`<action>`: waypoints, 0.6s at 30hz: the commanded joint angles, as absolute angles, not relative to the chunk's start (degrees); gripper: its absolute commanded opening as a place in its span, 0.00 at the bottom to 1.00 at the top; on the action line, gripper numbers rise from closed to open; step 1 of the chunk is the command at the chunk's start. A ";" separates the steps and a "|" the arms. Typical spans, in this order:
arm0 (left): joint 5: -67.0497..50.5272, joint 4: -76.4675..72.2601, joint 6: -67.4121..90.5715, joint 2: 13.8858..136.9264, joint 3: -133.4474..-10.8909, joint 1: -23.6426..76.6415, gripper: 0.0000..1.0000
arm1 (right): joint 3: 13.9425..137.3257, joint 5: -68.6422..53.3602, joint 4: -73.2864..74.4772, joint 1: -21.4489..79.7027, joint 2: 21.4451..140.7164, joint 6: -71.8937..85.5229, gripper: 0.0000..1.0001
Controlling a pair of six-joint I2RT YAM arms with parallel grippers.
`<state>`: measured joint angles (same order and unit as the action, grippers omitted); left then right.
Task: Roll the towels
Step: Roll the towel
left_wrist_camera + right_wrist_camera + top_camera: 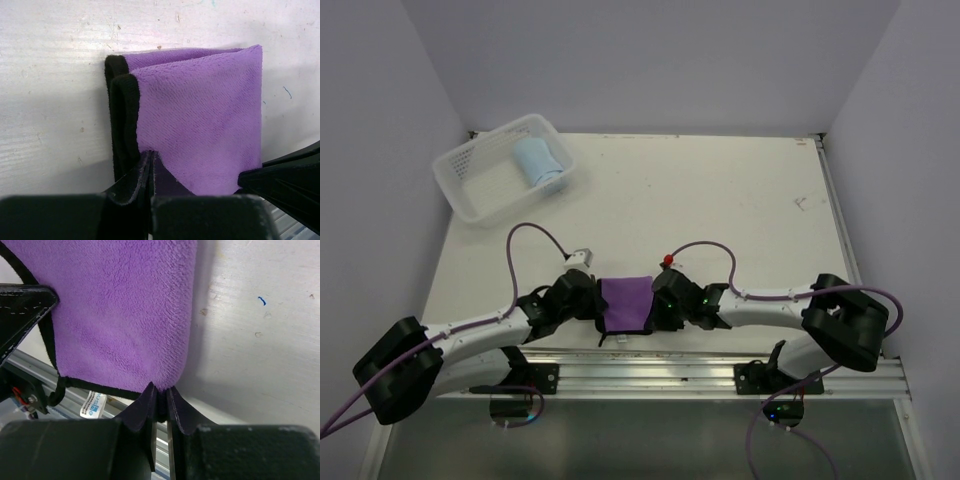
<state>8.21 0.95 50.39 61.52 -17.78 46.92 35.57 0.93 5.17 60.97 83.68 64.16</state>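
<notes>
**At the near counter edge: both claws pinched on the purple towel**

Arm pose, overhead view: both arms lie low and folded inward along the near edge of the counter (720, 200). Elbows are outboard and forearms point toward each other, wrists level. The two arms roughly mirror each other either side of the towel.

Left claw (592, 302): fingers (135, 180) pressed together, no gap showing. They nip the left edge of the purple towel (625, 300) about midway along, right where its black border runs.

Right claw (660, 305): fingers (142, 412) drawn almost fully together. The towel's near right corner is bunched into the narrow slit between them.

Each wrist view shows the opposite claw as a black wedge at the frame's side.

Purple towel: lies between the two claws, purple face up. It is folded double, with two black-edged layers stacked on its left side. The near edge stops a little short of the counter's lip above the aluminium rail (650, 375). A small white label (93, 405) hangs there.

Light blue towel (540, 162): rolled into a cylinder, inside the white lattice basket (485, 137). The basket sits at the far left corner of the counter, well apart from both arms.
</notes>
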 commanded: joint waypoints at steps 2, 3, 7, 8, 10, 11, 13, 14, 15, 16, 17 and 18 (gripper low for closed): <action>7.91 -1.49 50.10 59.94 -16.96 47.02 0.00 | 39.63 5.96 11.33 62.40 83.15 59.60 0.10; 8.00 -1.41 50.01 59.68 -16.96 47.02 0.00 | 40.51 7.11 14.47 62.66 82.71 58.46 0.10; 7.56 -1.49 50.18 59.06 -16.96 47.11 0.00 | 45.95 11.51 22.05 64.42 82.70 53.01 0.10; 7.47 -1.58 50.19 58.98 -17.05 47.02 0.00 | 46.58 12.38 23.19 65.12 82.97 52.48 0.10; 7.03 -2.02 50.27 58.80 -17.23 47.02 0.00 | 48.07 14.23 25.74 65.65 83.84 51.25 0.09; 6.94 -2.02 50.27 58.71 -17.31 47.02 0.00 | 48.51 14.93 26.45 66.35 84.20 51.07 0.09; 6.59 -1.93 50.45 58.62 -17.58 47.11 0.00 | 49.83 17.13 28.64 67.67 85.59 50.19 0.09; 6.33 -1.93 50.45 58.54 -17.67 47.02 0.00 | 50.36 18.01 29.44 68.20 86.04 49.92 0.09; 6.07 -1.85 50.45 58.36 -17.84 47.02 0.00 | 50.88 18.97 31.18 68.73 86.65 49.83 0.09; 5.54 -1.76 50.62 58.19 -18.02 47.11 0.00 | 51.85 20.64 32.07 69.69 87.10 49.40 0.09; 5.28 -1.76 50.71 58.18 -18.10 47.11 0.00 | 52.38 21.70 33.04 70.13 88.23 49.22 0.09; 5.10 -1.84 50.80 57.92 -18.37 47.02 0.00 | 53.43 22.67 34.79 70.57 88.59 49.22 0.09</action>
<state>6.09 0.89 50.41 59.05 -17.19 46.92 49.76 15.97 27.59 69.01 86.91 51.24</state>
